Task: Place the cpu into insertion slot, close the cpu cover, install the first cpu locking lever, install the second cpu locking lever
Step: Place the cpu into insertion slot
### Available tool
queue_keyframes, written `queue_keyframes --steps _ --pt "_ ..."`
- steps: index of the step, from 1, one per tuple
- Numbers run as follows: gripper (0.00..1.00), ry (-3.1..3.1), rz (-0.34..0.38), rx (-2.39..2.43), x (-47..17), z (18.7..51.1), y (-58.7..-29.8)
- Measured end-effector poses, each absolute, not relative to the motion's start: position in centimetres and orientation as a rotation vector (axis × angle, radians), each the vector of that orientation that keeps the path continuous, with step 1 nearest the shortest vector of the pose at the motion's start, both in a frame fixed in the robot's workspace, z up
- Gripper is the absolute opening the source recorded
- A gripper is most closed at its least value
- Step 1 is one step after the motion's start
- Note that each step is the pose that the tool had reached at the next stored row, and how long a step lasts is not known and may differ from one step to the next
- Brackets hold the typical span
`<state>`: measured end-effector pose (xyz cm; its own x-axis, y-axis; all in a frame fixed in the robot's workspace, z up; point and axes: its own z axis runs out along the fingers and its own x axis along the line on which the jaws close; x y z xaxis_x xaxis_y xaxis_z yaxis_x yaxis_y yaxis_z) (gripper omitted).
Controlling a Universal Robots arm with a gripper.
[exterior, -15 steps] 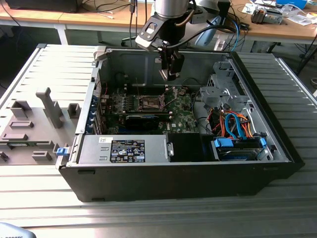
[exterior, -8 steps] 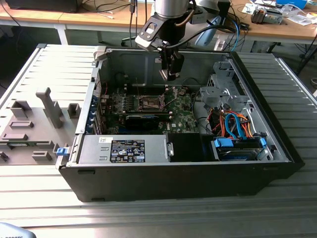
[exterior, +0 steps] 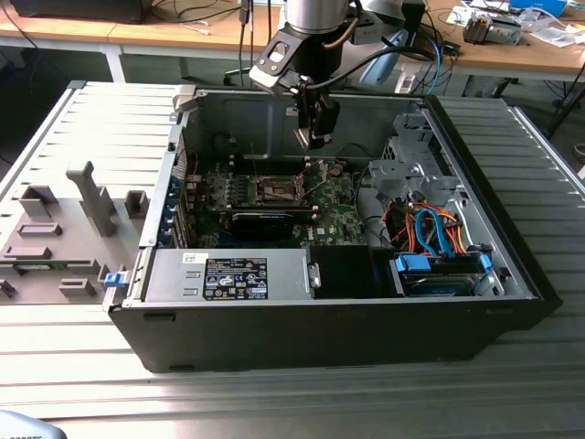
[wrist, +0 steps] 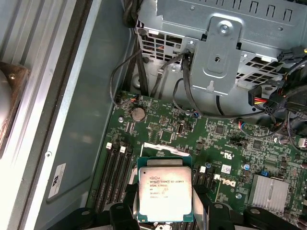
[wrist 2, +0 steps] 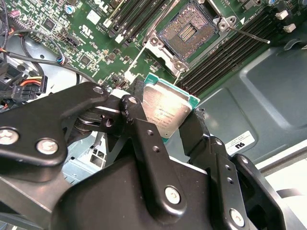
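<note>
Gripper [exterior: 315, 134]: pinching the cpu [wrist: 164, 191] by two opposite edges. The black fingers [wrist 2: 139, 120] stay off its metal top and its underside, probably so that it can drop flat into a recess.
Cpu: carried in the air with nothing under it. In the first wrist view its silvery lid faces the camera and its green rim shows all round.
Attitude: the chip lies roughly level with the motherboard [wrist: 230, 143] beneath it, which suits a straight descent rather than a slide.
Insertion slot [wrist 2: 188, 29]: bare, with the contact field uncovered and no chip seated in it. It is apart from the cpu, and in the exterior view it lies below the gripper and a little to that view's left.
Cpu cover: not lying over the slot. Which of the silver parts at the rim is the cover cannot be told.
Locking lever [wrist 2: 249, 35]: a thin wire rod standing away from the socket (evidently unlatched, to leave the slot free).
Memory slots [wrist 2: 225, 48]: long dark rows beside the socket.
Computer case [exterior: 274, 338]: lies open on its side, giving access from above.
Progress: judged past the first step, with the chip not yet placed.
</note>
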<state>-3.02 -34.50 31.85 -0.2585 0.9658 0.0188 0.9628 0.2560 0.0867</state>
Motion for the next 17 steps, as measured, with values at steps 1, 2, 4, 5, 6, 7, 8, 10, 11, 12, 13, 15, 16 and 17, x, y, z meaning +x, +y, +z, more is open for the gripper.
queue_keyframes --steps 1,2,4,5,6,7,8,10,11,12,13,15,16,17 --pt "0.54 2.459 0.125 1.889 -3.02 31.84 -34.5" --pt "0.54 2.459 0.124 1.889 -3.02 31.85 -34.5" --pt "0.54 2.459 0.125 1.89 -3.02 31.84 -34.5" --pt "0.54 2.458 0.125 1.89 -3.01 31.84 -34.5" --pt "0.54 2.457 0.124 1.892 -3.01 31.84 -34.5" --pt "0.54 2.455 0.125 1.894 -3.01 31.84 -34.51" --pt "0.54 2.453 0.124 1.897 -3.01 31.84 -34.5" --pt "0.54 2.448 0.124 1.903 -3.01 31.83 -34.51" --pt "0.54 2.445 0.123 1.906 -3.01 31.83 -34.5" --pt "0.54 2.443 0.123 1.908 -3.01 31.83 -34.5" --pt "0.54 2.439 0.122 1.912 -3.01 31.82 -34.5" --pt "0.54 2.434 0.121 1.918 -3.01 31.82 -34.5" --pt "0.54 2.433 0.121 1.919 -3.01 31.82 -34.5" --pt "0.54 2.431 0.121 1.921 -3.01 31.82 -34.5"
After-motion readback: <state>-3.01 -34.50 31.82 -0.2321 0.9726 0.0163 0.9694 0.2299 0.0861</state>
